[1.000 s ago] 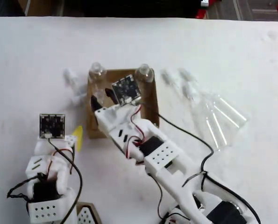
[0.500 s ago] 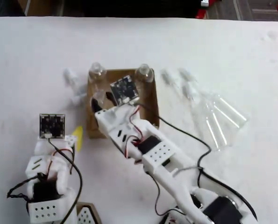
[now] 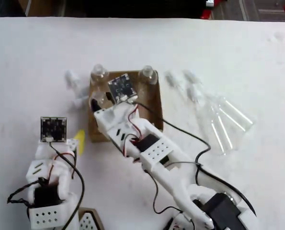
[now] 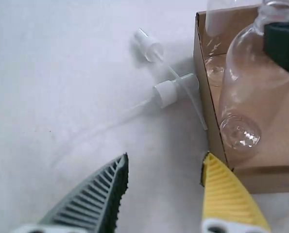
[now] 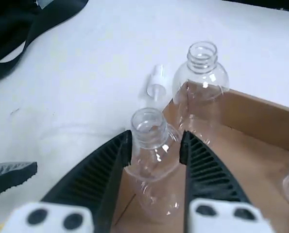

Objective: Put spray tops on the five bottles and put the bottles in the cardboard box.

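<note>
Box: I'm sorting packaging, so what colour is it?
Plain brown box, best in the right wrist view.

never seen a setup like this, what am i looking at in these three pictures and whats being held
These are two small robot arms at a white table. One picture looks down from overhead; the other two come from a camera on each arm's wrist. The right gripper is closed around a capless bottle in the cardboard box. The left gripper is open and empty, near two loose spray tops. Clear bottles and other tops lie off to one side.
</note>
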